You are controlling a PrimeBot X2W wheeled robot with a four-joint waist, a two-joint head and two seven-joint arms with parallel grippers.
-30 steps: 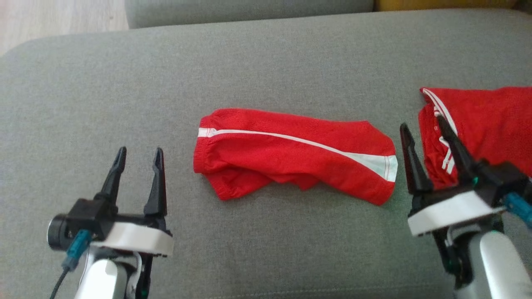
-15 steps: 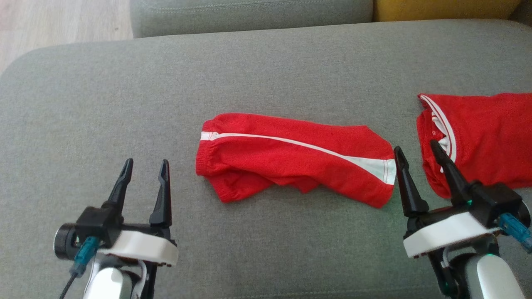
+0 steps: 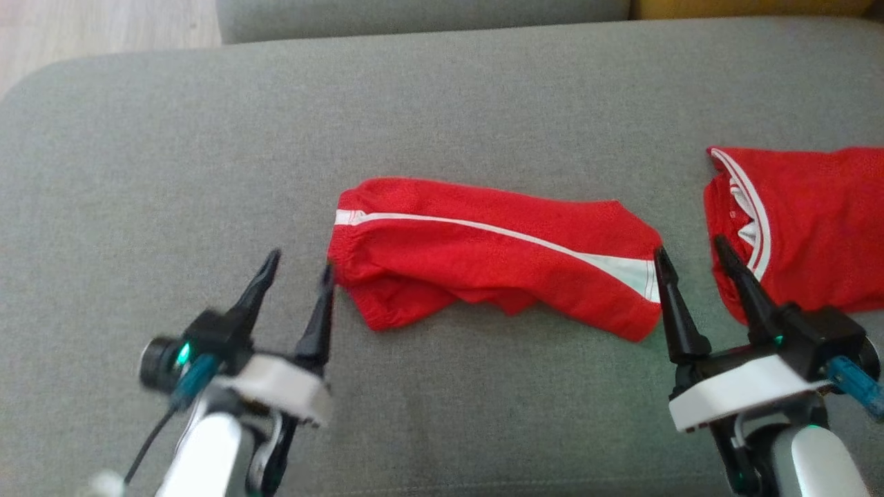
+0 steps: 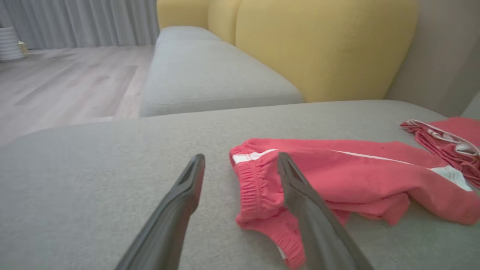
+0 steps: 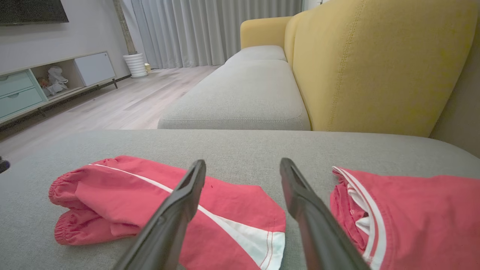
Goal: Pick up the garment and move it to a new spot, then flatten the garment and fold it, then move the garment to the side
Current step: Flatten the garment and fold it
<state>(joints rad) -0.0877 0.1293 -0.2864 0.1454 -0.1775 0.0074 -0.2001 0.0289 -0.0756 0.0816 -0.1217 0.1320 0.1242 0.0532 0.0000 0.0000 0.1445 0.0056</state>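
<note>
Nearest the camera, the left gripper (image 3: 301,262) is hovering over a grey seat cushion (image 3: 442,103), its two dark fingers standing wide apart and holding nothing. The right gripper (image 3: 690,247) is hovering at the other side, its fingers likewise spread wide and empty.

Between the two grippers, a pair of red shorts (image 3: 497,255) is lying folded lengthwise on the cushion, with a thin white stripe running along it. The elastic waistband end is sitting right at the tip of the left gripper's inner finger; whether they are touching cannot be told. The hem end, with its white panel, is lying just beside the right gripper's inner fingertip.

Just beyond the right gripper's outer finger and out to its right, a second red garment (image 3: 808,221) with white trim is resting on the same cushion, apart from the shorts.

Farther ahead of both grippers, another grey cushion (image 5: 236,97) is stretching away beside a yellow backrest (image 5: 375,63). To its left, a pale wooden floor (image 5: 131,97) is showing.
</note>
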